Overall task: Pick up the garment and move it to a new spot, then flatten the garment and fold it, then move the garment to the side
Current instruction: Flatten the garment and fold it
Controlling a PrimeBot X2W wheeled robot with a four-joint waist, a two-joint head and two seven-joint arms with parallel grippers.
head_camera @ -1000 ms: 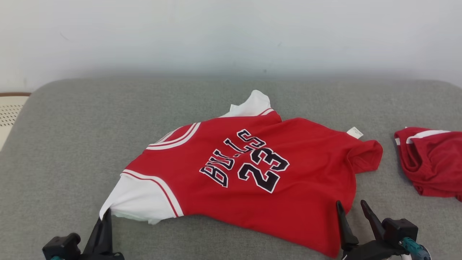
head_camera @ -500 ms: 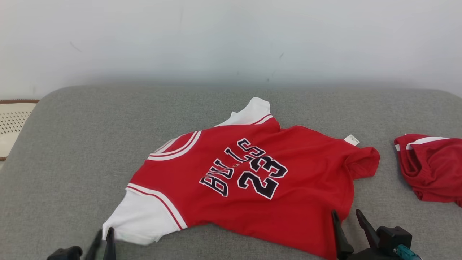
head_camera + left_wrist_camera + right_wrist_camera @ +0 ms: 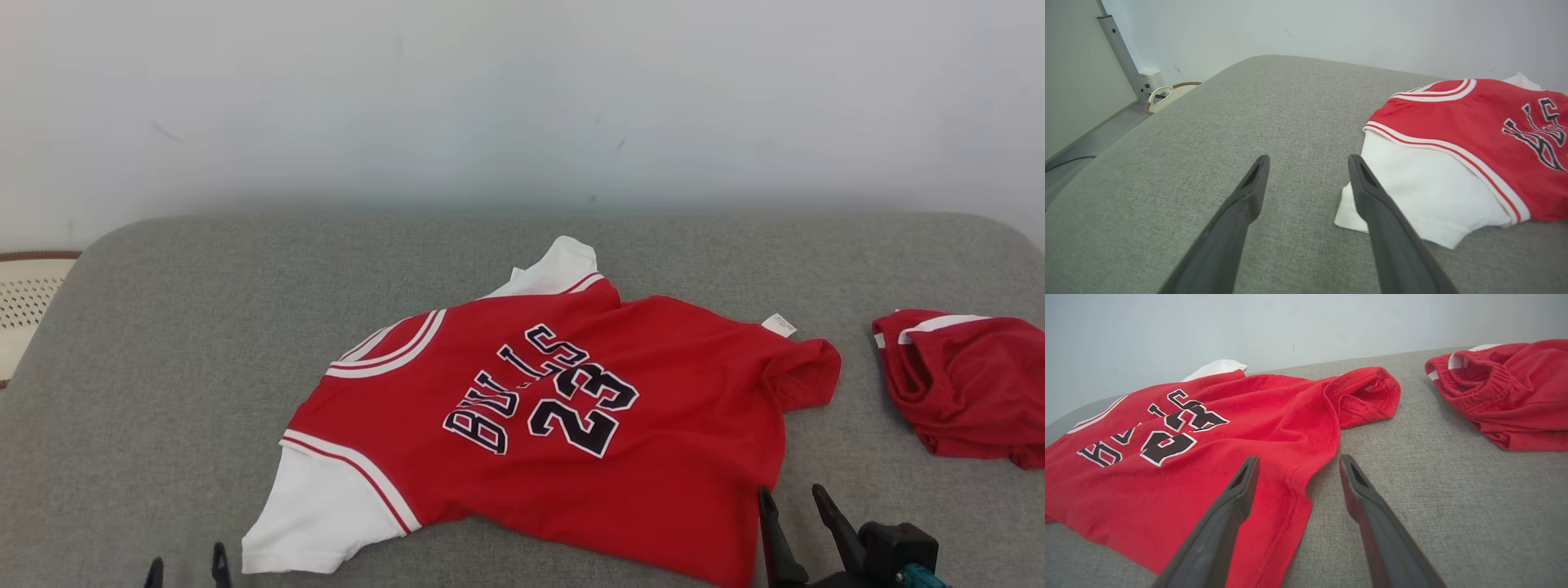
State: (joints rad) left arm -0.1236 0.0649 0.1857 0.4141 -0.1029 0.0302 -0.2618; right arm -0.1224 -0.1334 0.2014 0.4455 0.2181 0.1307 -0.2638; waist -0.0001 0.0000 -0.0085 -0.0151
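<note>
Two sets of jaws are standing spread wide and neither is pinching anything. I am holding the left gripper (image 3: 1308,161) low at the near-left of the grey cushion (image 3: 204,327), its fingers pointing past the cuff of the white sleeve (image 3: 1425,196). In the left wrist view one finger is crossing the cuff's edge, though I cannot tell whether it is touching the cloth. The jersey (image 3: 555,425) is lying face up in the middle of the cushion, its collar turned to the left and its hem to the right, and it is resting on its own weight. I am keeping the right gripper (image 3: 1296,459) at the near-right hem, one finger over red fabric and the other over bare cushion. I judge that straddle is setting me up to take that edge. The cloth is not lying flat yet. The far hem corner (image 3: 804,371) is curling over on itself and the lettering is wrinkling across the chest, so flattening looks like the step I am working on, with folding not yet begun. I am also staying clear of the red shorts (image 3: 955,384) bunched at the right, well apart from the jersey, so that one pull is not dragging both.
</note>
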